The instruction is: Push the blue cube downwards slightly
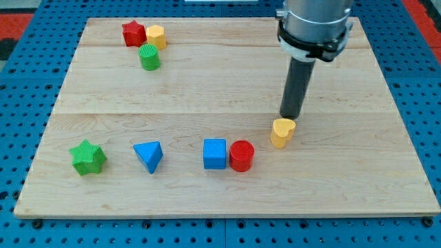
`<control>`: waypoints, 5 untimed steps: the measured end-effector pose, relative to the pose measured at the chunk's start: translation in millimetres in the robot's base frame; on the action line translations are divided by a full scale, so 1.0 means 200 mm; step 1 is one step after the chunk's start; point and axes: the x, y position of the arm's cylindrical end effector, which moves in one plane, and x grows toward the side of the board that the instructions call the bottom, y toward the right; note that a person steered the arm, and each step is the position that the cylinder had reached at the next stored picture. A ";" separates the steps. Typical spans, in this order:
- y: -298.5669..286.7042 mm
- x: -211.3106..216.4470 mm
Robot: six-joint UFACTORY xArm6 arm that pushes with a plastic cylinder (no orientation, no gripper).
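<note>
eight blocks lie on the table (227,89). the blue cube (215,153) sits in the lower middle, touching the red cylinder (242,156) on its right. my tip (290,117) stands just above the yellow heart (282,132), up and to the right of the cube, apart from it. there are no fingers, only the rod. a blue triangle (149,156) and green star (87,158) lie to the cube's left. near the top left cluster a red star (133,33), yellow block (156,36) and green cylinder (149,57).
</note>
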 end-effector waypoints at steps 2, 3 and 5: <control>-0.14 0.17; -0.13 0.18; -0.56 0.10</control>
